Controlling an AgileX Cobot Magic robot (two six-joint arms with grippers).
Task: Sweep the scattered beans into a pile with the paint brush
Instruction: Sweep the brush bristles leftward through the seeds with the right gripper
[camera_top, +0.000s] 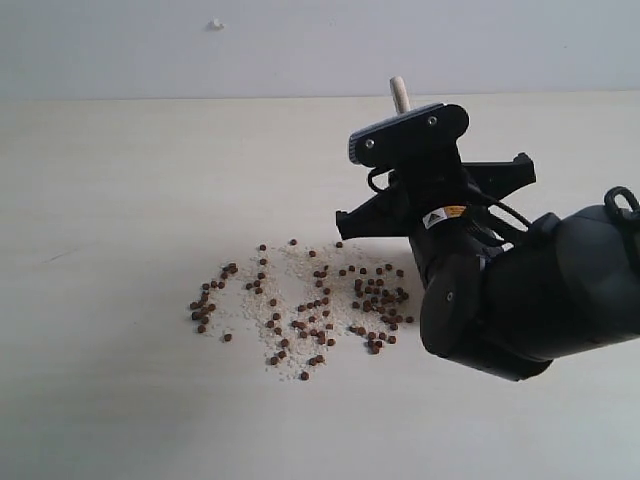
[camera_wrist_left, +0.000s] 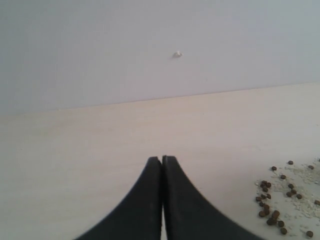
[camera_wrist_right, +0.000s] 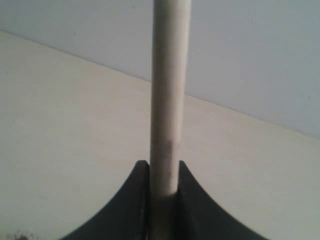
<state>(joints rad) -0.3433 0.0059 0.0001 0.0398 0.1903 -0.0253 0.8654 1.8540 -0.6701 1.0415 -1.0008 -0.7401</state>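
Note:
The beans (camera_top: 318, 304) lie scattered across the middle of the pale table (camera_top: 120, 200), mixed with fine whitish grains; a few beans (camera_wrist_left: 270, 214) also show at the edge of the left wrist view. My right gripper (camera_wrist_right: 164, 167) is shut on the pale wooden handle of the paint brush (camera_wrist_right: 170, 90). In the exterior view the handle's tip (camera_top: 398, 92) sticks up above the right arm's wrist, just right of the beans. The bristles and ferrule are hidden. My left gripper (camera_wrist_left: 162, 159) is shut on nothing, above bare table to the left of the beans.
The bulky black right arm (camera_top: 530, 290) covers the table's right part and hides the right edge of the bean patch. A grey-white wall (camera_top: 300, 45) with a small white speck (camera_top: 215, 23) runs along the table's far edge.

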